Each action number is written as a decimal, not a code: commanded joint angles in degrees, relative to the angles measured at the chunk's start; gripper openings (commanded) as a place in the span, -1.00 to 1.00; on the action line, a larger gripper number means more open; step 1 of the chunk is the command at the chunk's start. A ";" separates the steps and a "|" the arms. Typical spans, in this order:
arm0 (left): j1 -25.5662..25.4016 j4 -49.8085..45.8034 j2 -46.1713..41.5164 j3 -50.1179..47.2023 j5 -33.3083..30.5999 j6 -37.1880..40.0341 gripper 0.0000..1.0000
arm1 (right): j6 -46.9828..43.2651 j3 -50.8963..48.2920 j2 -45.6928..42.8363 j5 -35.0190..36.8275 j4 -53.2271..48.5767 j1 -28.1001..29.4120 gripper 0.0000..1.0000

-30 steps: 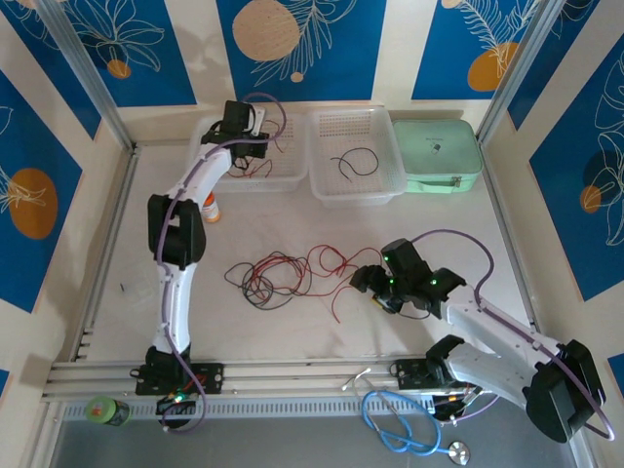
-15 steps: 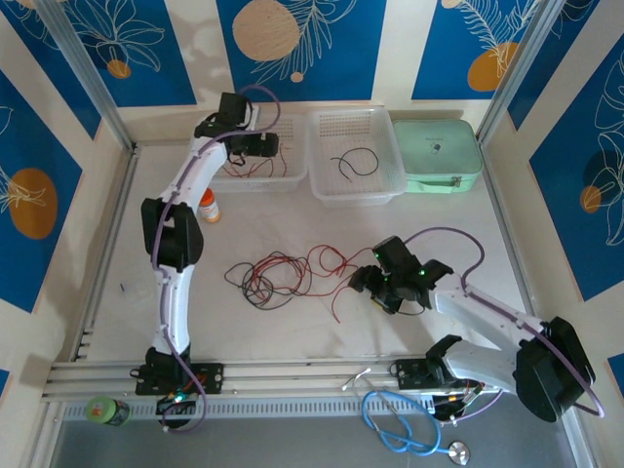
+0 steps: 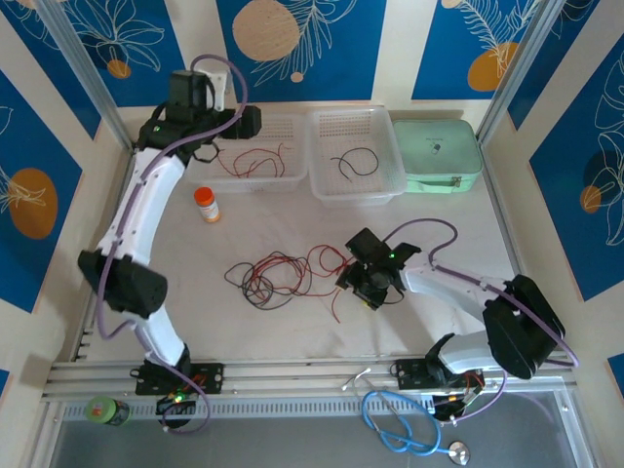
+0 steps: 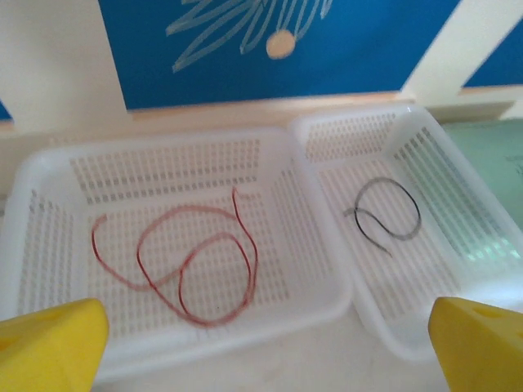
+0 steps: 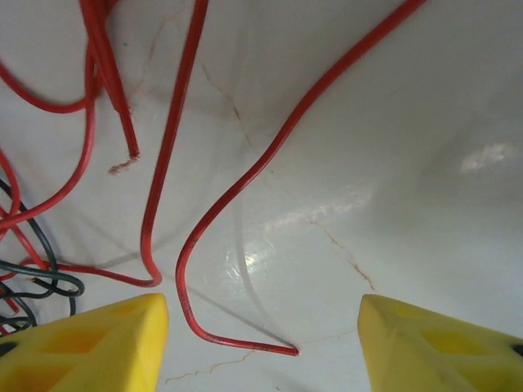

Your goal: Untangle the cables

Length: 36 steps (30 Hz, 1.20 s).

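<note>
1. Top external view, widest first: the tabletop [image 3: 292, 331] carries the tangle of cables [image 3: 278, 276] at its middle; two white baskets stand at the far edge; the left basket [image 3: 258, 185] holds one red cable [image 3: 255, 156] and the right basket [image 3: 356, 198] one black cable [image 3: 353, 161]; sorting by colour looks barely begun.
2. The left hand [image 3: 249, 122] hovers over the far left basket; in the left wrist view the left hand [image 4: 261, 343] is spread wide and holds nothing.
3. The right hand [image 3: 356, 285] sits low at the right edge of the tangle, its fingers apart with nothing gripped; I judge the step in hand to be picking one loose strand out of the pile.
4. To do it well: in the right wrist view a red strand [image 5: 245, 188] curls down to a free end on the tabletop between the yellow fingertips [image 5: 98, 343]; the hand should settle right onto the surface, since the wire lies flat; it should close near that free end, clear of the neighbouring red loop; then draw slowly right, away from the pile, and ease off if the whole pile follows.
5. The cables are thin, limp and glossy; red loops make up most of the tangle, crossing one another many times; the few black strands [image 5: 37, 282] lie toward its left.
6. Smallest: one cut red end [image 5: 122, 166] shows frayed bare copper.
</note>
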 commanded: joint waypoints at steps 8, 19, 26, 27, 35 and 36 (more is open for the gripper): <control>-7.65 2.70 -19.51 -28.34 0.43 -8.23 1.00 | 5.12 4.78 7.43 -0.64 -0.37 2.76 0.18; -15.99 1.89 -28.56 -40.76 -3.86 -10.78 1.00 | 3.99 8.39 12.46 -0.79 -0.37 5.04 0.13; -17.12 0.94 -30.70 -42.56 -4.36 -11.58 1.00 | 2.94 9.03 14.52 -0.99 -0.62 6.14 0.00; -17.38 0.76 -31.08 -42.56 -4.59 -11.58 1.00 | 2.58 9.20 14.41 -0.75 -0.85 6.36 -0.04; -17.88 -0.04 -33.36 -42.77 -6.06 -11.75 1.00 | -0.09 9.87 14.00 0.95 -3.00 8.20 -0.68; -17.91 0.02 -33.50 -42.81 -6.06 -11.87 1.00 | -0.03 9.80 13.96 0.95 -2.96 8.33 -0.82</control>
